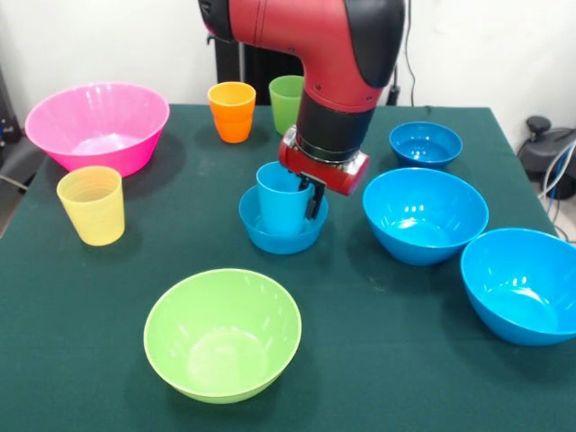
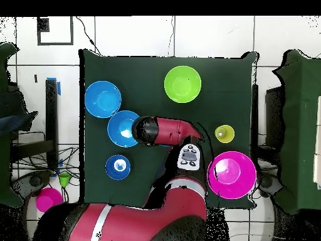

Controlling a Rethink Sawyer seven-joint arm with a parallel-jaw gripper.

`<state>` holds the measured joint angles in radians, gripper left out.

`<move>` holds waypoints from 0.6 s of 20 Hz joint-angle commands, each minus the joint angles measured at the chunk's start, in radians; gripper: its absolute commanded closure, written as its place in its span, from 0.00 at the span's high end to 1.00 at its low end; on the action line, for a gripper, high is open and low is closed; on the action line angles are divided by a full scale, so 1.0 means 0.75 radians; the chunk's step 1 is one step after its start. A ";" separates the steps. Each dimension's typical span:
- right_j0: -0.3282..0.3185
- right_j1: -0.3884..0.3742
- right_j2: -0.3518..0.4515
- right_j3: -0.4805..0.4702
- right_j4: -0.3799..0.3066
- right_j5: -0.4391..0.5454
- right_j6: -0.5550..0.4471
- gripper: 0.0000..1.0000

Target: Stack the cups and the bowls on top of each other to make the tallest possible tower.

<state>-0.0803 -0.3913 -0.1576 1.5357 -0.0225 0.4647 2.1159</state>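
One pincer (image 1: pixel 310 200) gripping light blue cup (image 1: pixel 281 200)

Dark green table (image 1: pixel 378 360), perhaps cloth-covered.

The table (image 1: pixel 54 360) is covered in a matt dark green cloth, while the bowls look like glossy smooth plastic that catches the light: the lime green bowl (image 1: pixel 222 335), the big blue bowl (image 1: pixel 425 216) and the pink bowl (image 1: pixel 97 126), whose wall is faintly ribbed. The yellow cup (image 1: pixel 91 205) and orange cup (image 1: pixel 232 112) are translucent plastic with fine ridges. The arm (image 1: pixel 306 36) has a smooth red shell with a soft sheen and black, duller parts.
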 commanded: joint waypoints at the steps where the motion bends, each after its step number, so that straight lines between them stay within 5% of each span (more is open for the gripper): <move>1: 0.022 0.037 0.145 -0.064 -0.053 -0.006 0.008 0.00; 12: 0.013 0.036 0.148 -0.081 -0.058 0.044 -0.025 0.00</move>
<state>-0.0780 -0.3807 -0.1576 1.5357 -0.0223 0.4647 2.1159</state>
